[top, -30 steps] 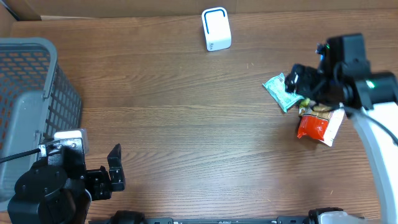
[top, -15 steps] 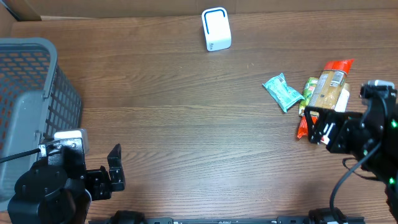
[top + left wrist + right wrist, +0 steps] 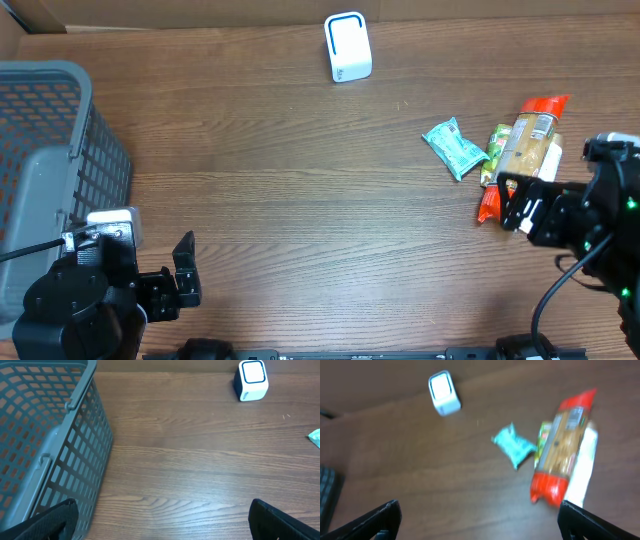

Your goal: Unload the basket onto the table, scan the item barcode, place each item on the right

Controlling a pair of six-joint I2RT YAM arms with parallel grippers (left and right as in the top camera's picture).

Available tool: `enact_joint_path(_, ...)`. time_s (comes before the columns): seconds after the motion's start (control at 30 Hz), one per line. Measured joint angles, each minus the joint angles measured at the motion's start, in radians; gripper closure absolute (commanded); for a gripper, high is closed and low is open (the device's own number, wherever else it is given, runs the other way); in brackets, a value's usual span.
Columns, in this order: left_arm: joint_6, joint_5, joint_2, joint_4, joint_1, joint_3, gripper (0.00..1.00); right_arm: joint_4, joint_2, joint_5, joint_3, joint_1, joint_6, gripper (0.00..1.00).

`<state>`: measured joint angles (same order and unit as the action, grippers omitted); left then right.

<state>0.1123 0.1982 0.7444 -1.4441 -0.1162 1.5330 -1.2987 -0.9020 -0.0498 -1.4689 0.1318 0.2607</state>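
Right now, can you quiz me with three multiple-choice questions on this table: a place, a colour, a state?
1. Where is the grey basket? A) left edge B) centre C) right edge
2. What colour is the small crinkled packet? A) yellow B) teal C) black
3. How is the right tool? A) shut on a packet B) out of view C) open, empty
Answers: 1 A, its mesh wall fills the left side; 2 B, its wrapper is plainly teal; 3 C, its jaws stand wide, nothing between.

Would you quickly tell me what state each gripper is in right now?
Left gripper: open, holding nothing.
Right gripper: open, holding nothing.
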Motion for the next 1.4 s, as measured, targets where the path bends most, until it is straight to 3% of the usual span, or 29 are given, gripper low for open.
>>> enact_joint_path(0.3,0.0,0.0,0.0,0.0,0.0,0.0,0.0,0.373,0.135,0.033,0.259,0.001,-0.08,0.0)
enact_joint_path(0.57,0.0,0.0,0.0,0.0,0.0,-0.001,0.0,0.864,0.435,0.036,0.748,0.001,-0.177,0.0)
enact_joint_path(0.8,0.0,0.0,0.0,0.0,0.0,-0.002,0.0,1.166,0.653,0.039,1.126,0.001,-0.214,0.0)
enact_joint_path(1.13,0.0,0.0,0.0,0.0,0.0,-0.002,0.0,1.268,0.886,0.039,1.431,0.001,-0.227,0.0)
enact_joint_path(1.4,0.0,0.0,0.0,0.0,0.0,-0.002,0.0,1.209,0.887,0.039,1.45,0.001,-0.23,0.0)
